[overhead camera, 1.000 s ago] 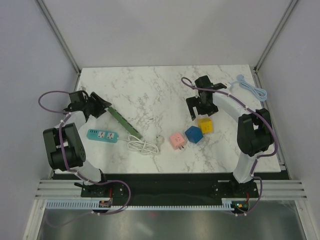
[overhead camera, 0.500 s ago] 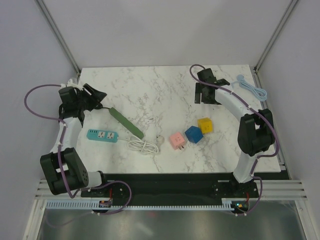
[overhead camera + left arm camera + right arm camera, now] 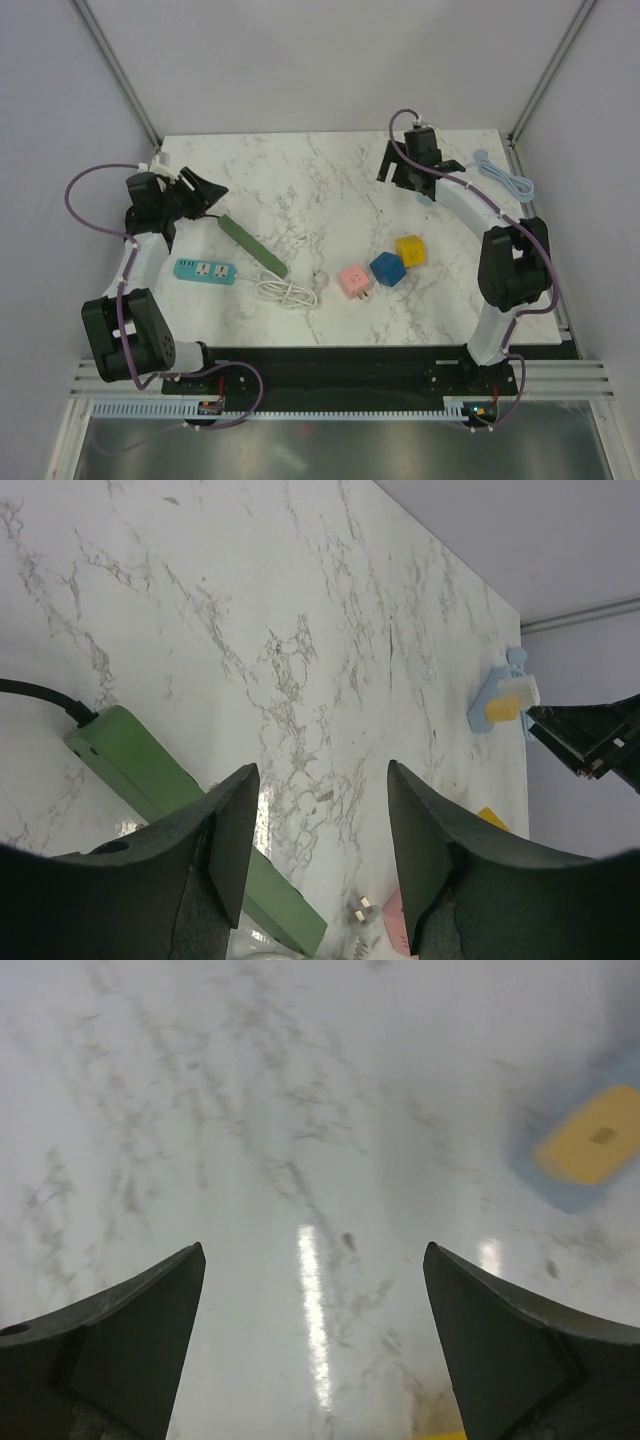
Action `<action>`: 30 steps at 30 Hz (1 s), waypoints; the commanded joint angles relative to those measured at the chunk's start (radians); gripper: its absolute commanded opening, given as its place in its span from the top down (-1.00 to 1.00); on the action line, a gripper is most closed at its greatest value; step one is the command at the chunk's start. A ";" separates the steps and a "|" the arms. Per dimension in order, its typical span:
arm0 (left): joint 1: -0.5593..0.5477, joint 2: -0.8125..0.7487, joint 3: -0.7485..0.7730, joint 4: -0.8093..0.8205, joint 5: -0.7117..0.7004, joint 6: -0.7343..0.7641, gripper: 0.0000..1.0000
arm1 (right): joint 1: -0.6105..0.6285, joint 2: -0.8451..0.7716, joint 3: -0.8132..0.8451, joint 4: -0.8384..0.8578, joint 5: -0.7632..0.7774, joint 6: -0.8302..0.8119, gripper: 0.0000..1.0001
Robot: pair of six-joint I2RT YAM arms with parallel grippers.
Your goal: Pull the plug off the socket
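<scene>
White plug [image 3: 320, 280] loose near green socket [image 3: 255, 245]

Left arm [image 3: 133, 262] stands tall up the left side, wrist bent over at the top, and the left tool [image 3: 207, 190] points right toward the middle. Its fingers [image 3: 225, 830] are parted, nothing between them. Right arm [image 3: 460, 205] stretches far back from a high elbow on the right. The right tool [image 3: 392, 168] angles down and left, jaws spread wide and empty.
</scene>
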 commanded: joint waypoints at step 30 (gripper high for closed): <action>0.052 -0.009 -0.001 -0.057 -0.109 -0.051 -0.09 | 0.670 0.641 0.555 0.193 -0.159 -0.476 0.39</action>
